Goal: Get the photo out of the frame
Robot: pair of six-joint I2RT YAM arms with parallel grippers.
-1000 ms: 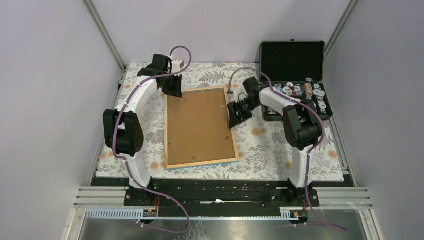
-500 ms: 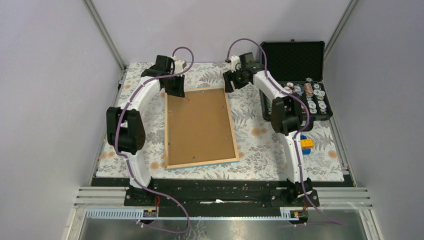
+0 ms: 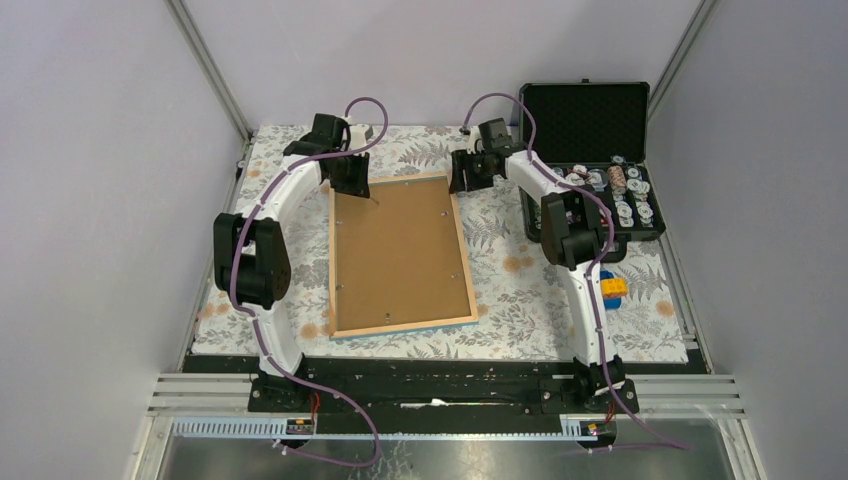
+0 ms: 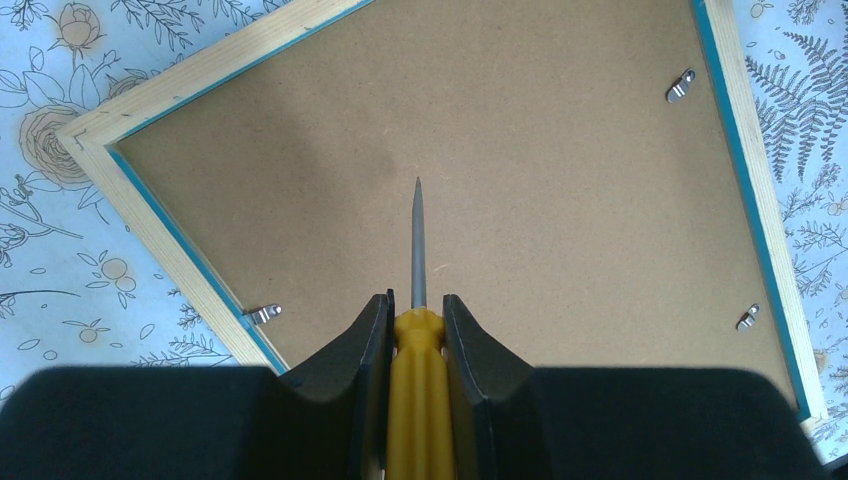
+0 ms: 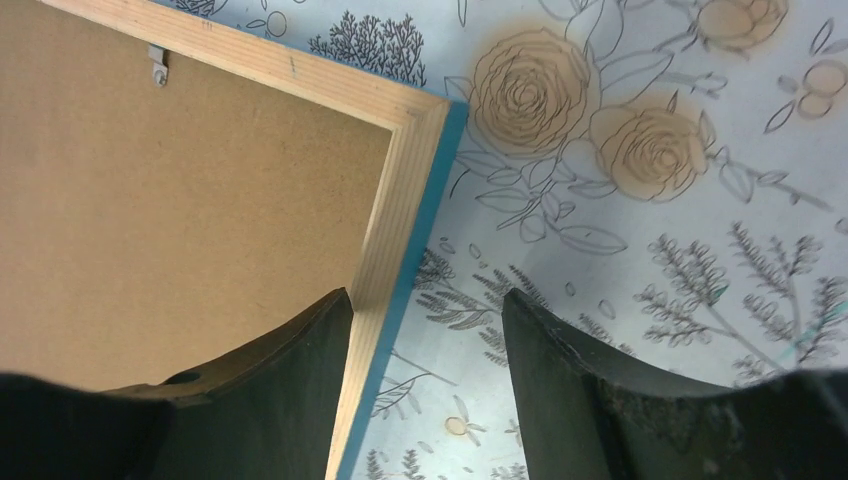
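The frame [image 3: 400, 255] lies face down on the flowered cloth, its brown fibreboard back up, with a pale wood rim and light-blue edge. The photo is hidden under the board. My left gripper [image 3: 352, 175] is over the frame's far left corner, shut on a yellow-handled screwdriver [image 4: 418, 360] whose metal tip points at the board [image 4: 480, 150]. Small metal clips [image 4: 262, 315] hold the board at the rim. My right gripper [image 3: 466, 172] is open over the frame's far right corner [image 5: 400, 170], one finger [image 5: 300, 380] above the rim, the other over the cloth.
An open black case [image 3: 590, 160] with several small round parts stands at the far right. A yellow and blue toy [image 3: 612, 287] lies on the cloth by the right arm. Cloth [image 3: 520, 290] shows round the frame.
My right arm has swung from the frame's right edge up to its far right corner. The left gripper has barely moved.
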